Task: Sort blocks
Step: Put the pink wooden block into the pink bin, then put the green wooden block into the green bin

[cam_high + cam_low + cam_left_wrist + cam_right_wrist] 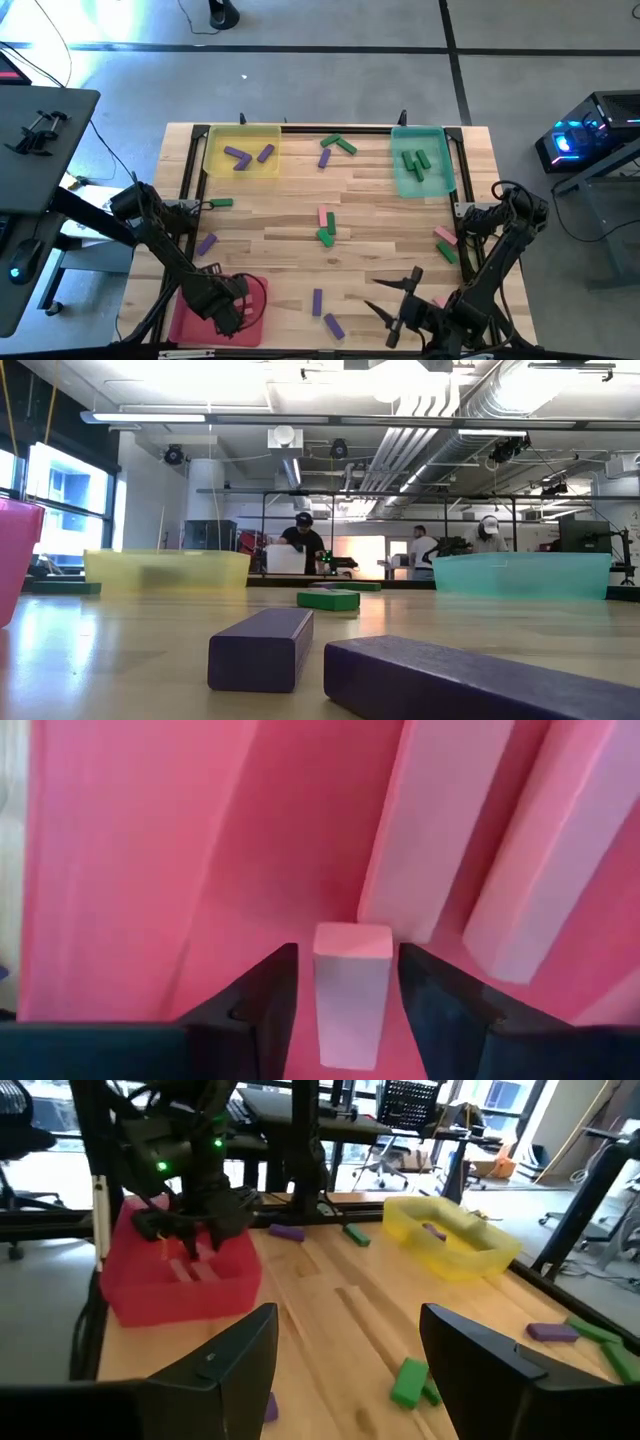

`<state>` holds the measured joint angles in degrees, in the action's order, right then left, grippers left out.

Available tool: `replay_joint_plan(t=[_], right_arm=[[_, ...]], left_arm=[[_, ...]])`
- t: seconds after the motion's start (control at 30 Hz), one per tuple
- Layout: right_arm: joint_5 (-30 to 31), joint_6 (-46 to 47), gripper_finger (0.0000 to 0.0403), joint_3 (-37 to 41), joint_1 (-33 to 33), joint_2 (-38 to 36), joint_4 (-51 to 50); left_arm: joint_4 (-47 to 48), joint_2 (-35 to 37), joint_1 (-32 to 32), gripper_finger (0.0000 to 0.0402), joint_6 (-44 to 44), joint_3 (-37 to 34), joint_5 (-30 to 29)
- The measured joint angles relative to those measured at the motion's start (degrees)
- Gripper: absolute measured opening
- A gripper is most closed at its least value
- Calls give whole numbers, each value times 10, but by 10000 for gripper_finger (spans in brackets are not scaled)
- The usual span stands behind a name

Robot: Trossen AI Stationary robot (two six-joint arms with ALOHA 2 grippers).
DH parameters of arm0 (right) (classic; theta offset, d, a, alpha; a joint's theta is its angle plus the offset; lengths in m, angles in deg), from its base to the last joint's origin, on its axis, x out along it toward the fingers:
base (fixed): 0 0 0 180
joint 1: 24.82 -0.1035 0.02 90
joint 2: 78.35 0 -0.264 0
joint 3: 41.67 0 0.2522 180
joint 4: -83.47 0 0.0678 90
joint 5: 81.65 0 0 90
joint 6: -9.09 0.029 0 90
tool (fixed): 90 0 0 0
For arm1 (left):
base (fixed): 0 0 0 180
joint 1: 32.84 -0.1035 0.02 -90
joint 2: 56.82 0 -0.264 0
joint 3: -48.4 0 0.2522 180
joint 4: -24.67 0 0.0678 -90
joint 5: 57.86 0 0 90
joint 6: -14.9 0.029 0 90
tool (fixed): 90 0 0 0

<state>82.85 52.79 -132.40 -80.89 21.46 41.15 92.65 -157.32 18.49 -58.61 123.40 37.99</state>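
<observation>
My left gripper (pixel 230 303) points down inside the red tray (pixel 190 322) at the table's near left corner. In the left wrist view its open fingers stand either side of a pink block (pixel 350 995), with a narrow gap on each side. Two more pink blocks (pixel 440 830) lie on the tray floor. My right gripper (pixel 400 303) hangs open and level above the table's near edge, with nothing between its fingers. Three purple blocks (pixel 237 157) lie in the yellow tray (pixel 242 133), and green blocks (pixel 415 162) lie in the teal tray (pixel 400 180).
Loose blocks lie scattered on the wooden table: green (pixel 222 203), purple (pixel 206 243), pink and green at mid table (pixel 326 228), pink and green at the right (pixel 446 243), two purple near the front (pixel 325 312), green and purple at the back (pixel 335 148). A black frame borders the table.
</observation>
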Motion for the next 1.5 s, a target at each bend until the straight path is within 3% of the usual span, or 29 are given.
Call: replay_joint_plan(t=[0.23,0.43,0.57,0.67,0.77,0.9,1.0,1.1,1.23,1.4,1.5], right_arm=[[-17,1,232,0,-3,0,13],[-21,0,232,0,-3,0,21],[-21,0,232,0,-3,0,23],[-21,-1,232,0,-3,0,22],[-23,-2,232,0,-6,0,16],[-23,11,232,0,-14,0,11],[-37,67,232,0,-15,0,-14],[-118,206,232,0,-6,0,-98],[-314,426,232,0,23,4,-281],[-538,598,232,0,61,20,-518],[-613,627,232,6,77,22,-609]], left_arm=[[-2,5,0,209,18,0,-4],[10,43,0,213,31,0,12],[22,89,0,213,14,0,-19],[9,123,5,213,11,0,-86],[-36,145,13,213,58,0,-207],[-156,151,19,213,199,0,-417],[-288,145,13,213,352,0,-512],[-416,132,-2,213,503,1,-526],[-541,106,-37,213,626,1,-478],[-650,49,-92,213,680,1,-399],[-704,8,-120,213,687,1,-379]])
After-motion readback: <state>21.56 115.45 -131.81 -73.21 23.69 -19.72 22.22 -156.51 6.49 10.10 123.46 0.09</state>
